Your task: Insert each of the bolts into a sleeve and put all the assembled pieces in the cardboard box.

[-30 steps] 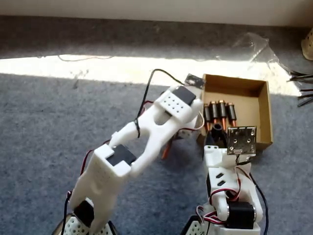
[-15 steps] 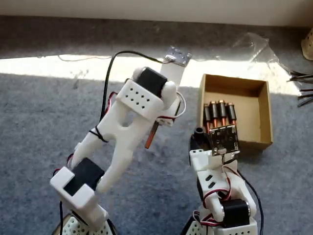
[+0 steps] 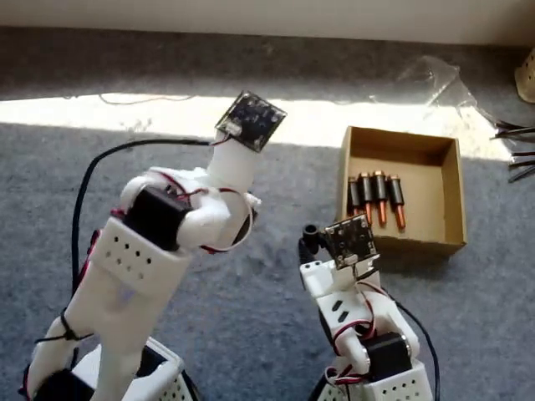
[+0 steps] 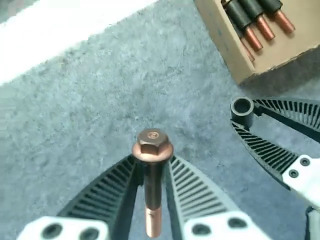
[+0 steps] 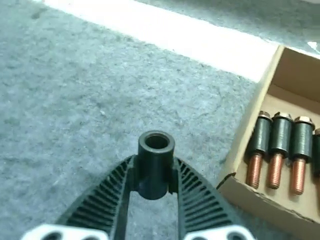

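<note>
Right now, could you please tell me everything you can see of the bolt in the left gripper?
The bolt is copper-coloured metal, with a flanged hex head and a shank. The left gripper is shut on the shank, the head jutting out beyond it. It hangs above the grey carpet, touching nothing else.

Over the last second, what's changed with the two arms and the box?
The left arm's fingers, shut on the bolt, swung away from the cardboard box, leftward in the high view. The right arm's fingers, shut on the sleeve, also drew left, away from the box. Nothing was grasped or released. The box and its four assembled pieces stayed put.
</note>
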